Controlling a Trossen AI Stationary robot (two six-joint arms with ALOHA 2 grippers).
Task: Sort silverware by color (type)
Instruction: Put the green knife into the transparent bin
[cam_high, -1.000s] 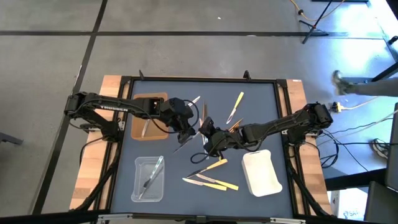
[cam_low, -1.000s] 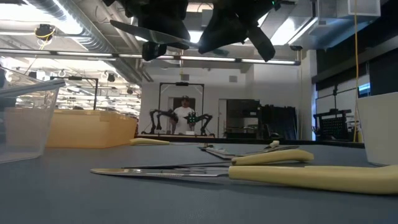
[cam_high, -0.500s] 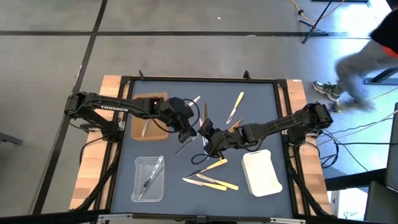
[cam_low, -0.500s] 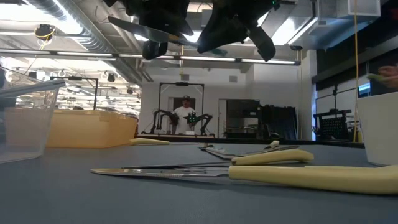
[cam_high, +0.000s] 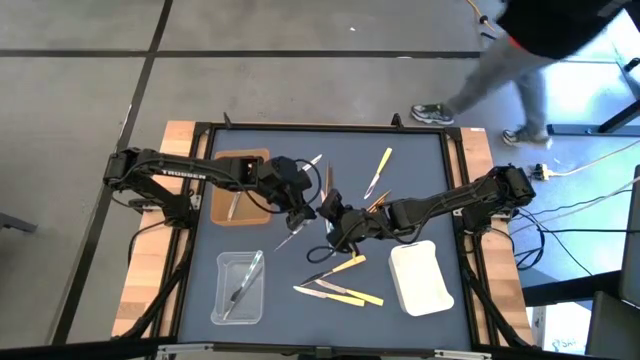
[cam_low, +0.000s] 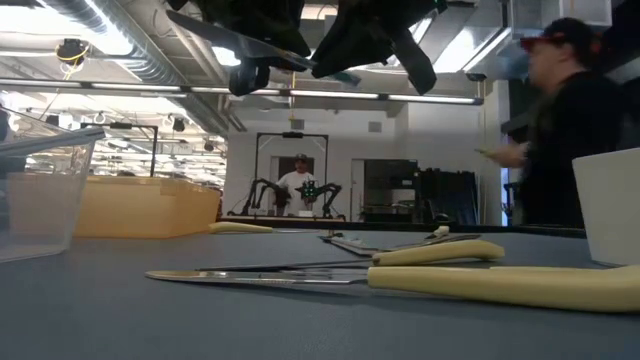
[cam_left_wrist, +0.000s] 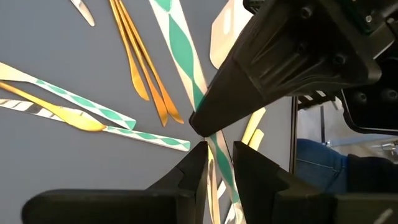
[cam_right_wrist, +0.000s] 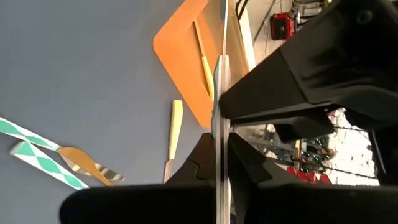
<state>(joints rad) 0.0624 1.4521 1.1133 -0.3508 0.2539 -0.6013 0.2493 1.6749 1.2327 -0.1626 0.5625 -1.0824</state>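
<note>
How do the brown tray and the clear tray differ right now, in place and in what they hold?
The brown tray lies at the table's far left, under the left arm; the clear tray lies nearer the front edge. The brown tray is opaque and holds one slim pale utensil; the clear tray is see-through and holds clear, silvery utensils. Both are rectangular, lie flat on the left side and hold only a few pieces.

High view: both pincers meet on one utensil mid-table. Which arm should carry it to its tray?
Left, probably. The left pincer is still part open around the silvery utensil, and the clear tray with similar pieces lies on its side; the right pincer sits nearer the white tray.
</note>
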